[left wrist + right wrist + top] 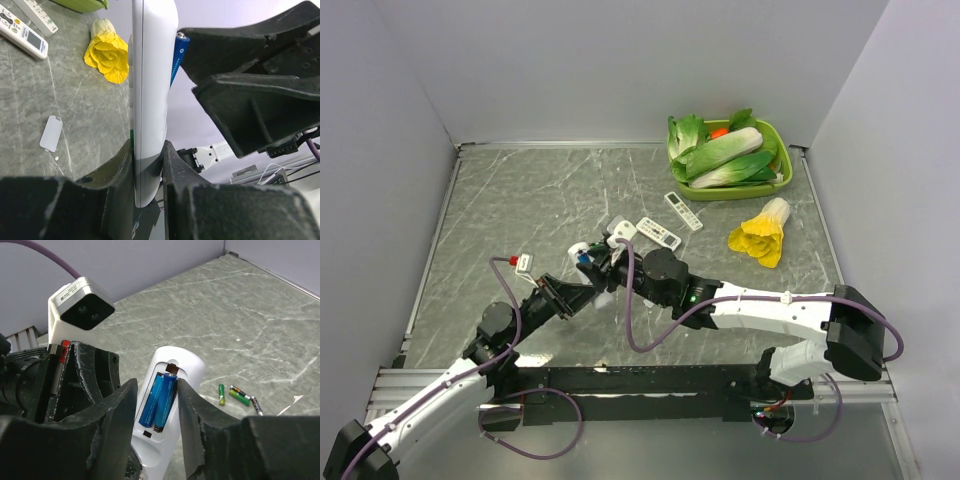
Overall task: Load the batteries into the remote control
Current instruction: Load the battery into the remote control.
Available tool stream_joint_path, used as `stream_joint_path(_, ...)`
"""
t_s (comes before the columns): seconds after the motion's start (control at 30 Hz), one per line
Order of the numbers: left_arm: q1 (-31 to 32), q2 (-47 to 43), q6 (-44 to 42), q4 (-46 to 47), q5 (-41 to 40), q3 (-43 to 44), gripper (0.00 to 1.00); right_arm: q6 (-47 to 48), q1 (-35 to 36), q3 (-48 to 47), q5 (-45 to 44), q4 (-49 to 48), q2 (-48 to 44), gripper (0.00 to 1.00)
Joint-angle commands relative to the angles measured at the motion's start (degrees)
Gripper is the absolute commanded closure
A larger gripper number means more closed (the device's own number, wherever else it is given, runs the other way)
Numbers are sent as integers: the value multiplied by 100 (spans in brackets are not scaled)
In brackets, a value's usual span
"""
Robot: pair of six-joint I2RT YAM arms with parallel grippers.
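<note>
A grey, marble-patterned worktop (520, 210) fills the scene, with pale walls around it. The white right arm (760, 305) reaches across from the lower right towards the middle. The darker left arm (440, 385) comes up from the lower left to meet it there. At the far right corner sits a green tray (777, 183) heaped with leafy vegetables (720, 150), and just in front of it a yellow leafy head (107, 55) lies on the stone. Two longer white remotes (683, 211) (658, 233) covered in button rows rest side by side between the tray and the arms. The left claw (147, 160) is clamped narrow on the remote control (186, 362), its dark fingers (117, 167) pressing both flat faces near one end. The slim white body is held clear of the worktop, with its open battery bay turned towards the right wrist camera. The right claw (156, 390) hovers close over that bay with its jaws parted, one on each side, and nothing can be seen gripped between them. A small white cover plate (51, 133) lies flat on the worktop, apart from the other remotes. The batteries (159, 399), two blue-wrapped cells, are at the bay, one lying inside and the other tilted with one end sticking up out of it, and from the left wrist camera one blue edge shows beside the remote's back. A few loose green-wrapped cells (239, 397) lie scattered on the stone beyond the held remote.
</note>
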State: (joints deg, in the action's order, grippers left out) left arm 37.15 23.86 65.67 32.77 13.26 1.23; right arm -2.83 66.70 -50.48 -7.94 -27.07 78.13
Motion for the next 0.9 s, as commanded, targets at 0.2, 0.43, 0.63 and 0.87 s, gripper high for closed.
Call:
stream_joint_path(0.2,-23,101,-1,598,203,-554,99,862,-165,-778,591,1255,-702,31)
stream_joint_path(0.43,-23,172,-45,616,335,-467,99,1328,-991,-718,2620,1670,-1062,28)
stream_joint_path(0.63,-23,286,-133,634,476,-370,99,2435,-1369,-621,4377,1872,-1045,28)
stream_joint_path(0.87,-23,506,-177,792,634,-290,99,3613,-1431,-664,5075,1916,-791,31)
